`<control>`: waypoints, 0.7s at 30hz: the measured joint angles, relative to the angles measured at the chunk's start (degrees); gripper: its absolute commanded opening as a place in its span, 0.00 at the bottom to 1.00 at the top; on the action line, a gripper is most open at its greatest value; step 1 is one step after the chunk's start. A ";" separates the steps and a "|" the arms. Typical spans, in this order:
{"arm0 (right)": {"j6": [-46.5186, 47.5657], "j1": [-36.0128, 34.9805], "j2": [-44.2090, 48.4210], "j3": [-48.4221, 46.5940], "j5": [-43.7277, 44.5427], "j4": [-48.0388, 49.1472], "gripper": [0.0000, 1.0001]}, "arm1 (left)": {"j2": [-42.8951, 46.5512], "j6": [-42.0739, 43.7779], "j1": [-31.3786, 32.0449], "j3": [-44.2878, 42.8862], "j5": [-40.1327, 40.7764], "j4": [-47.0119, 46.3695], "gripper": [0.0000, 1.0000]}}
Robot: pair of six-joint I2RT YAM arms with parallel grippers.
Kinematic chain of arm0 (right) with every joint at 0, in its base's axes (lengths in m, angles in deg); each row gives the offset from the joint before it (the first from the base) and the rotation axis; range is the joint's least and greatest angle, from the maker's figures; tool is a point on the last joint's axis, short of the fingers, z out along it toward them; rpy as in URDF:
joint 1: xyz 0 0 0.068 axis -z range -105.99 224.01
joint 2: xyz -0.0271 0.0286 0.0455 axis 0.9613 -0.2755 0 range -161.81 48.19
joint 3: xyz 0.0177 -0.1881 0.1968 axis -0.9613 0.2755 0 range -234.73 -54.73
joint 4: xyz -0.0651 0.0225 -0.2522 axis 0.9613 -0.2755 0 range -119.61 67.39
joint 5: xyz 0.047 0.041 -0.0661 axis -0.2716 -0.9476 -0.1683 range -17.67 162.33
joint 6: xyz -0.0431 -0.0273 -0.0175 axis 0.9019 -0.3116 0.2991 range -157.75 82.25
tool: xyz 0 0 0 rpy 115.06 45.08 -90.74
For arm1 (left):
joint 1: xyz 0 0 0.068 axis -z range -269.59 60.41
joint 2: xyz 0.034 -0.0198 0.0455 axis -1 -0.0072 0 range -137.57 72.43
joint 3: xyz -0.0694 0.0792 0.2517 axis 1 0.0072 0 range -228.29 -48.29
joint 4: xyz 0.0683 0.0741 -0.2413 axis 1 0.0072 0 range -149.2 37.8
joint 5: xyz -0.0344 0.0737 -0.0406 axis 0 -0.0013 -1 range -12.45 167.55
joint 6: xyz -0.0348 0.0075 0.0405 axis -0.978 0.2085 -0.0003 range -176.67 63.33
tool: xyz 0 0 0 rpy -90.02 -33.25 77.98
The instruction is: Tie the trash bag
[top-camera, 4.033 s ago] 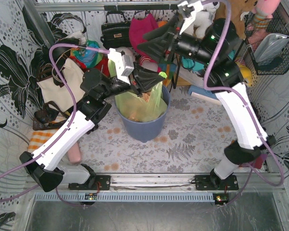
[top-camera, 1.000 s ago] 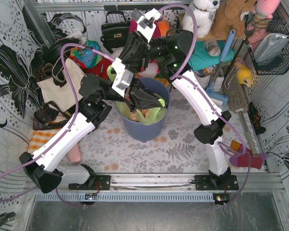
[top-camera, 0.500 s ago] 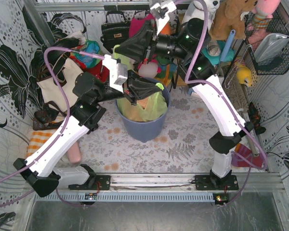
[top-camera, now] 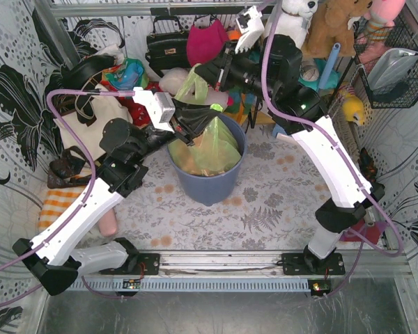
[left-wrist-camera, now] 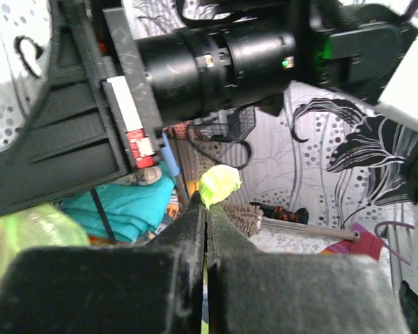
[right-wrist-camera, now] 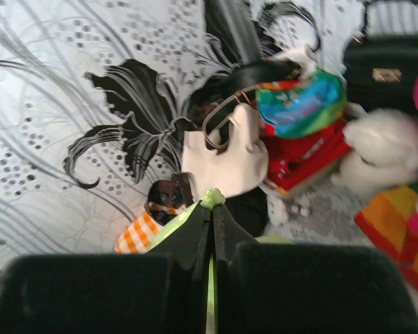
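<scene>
The trash bag point(top-camera: 214, 147) is light-green film with tan paper showing through, sitting in the blue-grey bin point(top-camera: 207, 184) at the middle of the table. My left gripper point(top-camera: 210, 111) hovers over the bin's back rim, shut on one pinched flap; a green tuft point(left-wrist-camera: 219, 185) pokes past the closed left gripper point(left-wrist-camera: 206, 210). My right gripper point(top-camera: 203, 75) is higher, behind the bin, shut on another flap point(top-camera: 193, 88) stretched upward. In the right wrist view a green nub point(right-wrist-camera: 212, 198) sticks out of the right gripper point(right-wrist-camera: 212, 209). The two arms cross closely above the bin.
Clutter lines the back: a black handbag point(top-camera: 167, 45), a magenta bag point(top-camera: 205, 40), a cream tote point(top-camera: 90, 125), colourful toys point(top-camera: 125, 75) and plush animals point(top-camera: 327, 21). A wire basket point(top-camera: 393, 66) hangs at the right, with a brush point(top-camera: 348, 139) below it.
The right arm has swung out to the right and its gripper has drawn a bag flap up behind the bin. The left arm has shifted left, and the bag now rises in a peak.
</scene>
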 measured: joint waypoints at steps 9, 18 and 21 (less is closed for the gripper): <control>-4.46 -1.38 10.86 14.21 12.35 -5.46 0.00 | 1.90 0.44 0.00 4.42 12.33 -2.97 0.00; -9.29 -4.79 23.91 28.52 15.32 -1.57 0.00 | 2.29 0.87 0.00 4.94 19.69 -3.67 0.00; -9.66 -7.13 24.90 30.18 16.15 -0.63 0.00 | 2.34 0.87 0.00 5.18 20.02 -3.89 0.00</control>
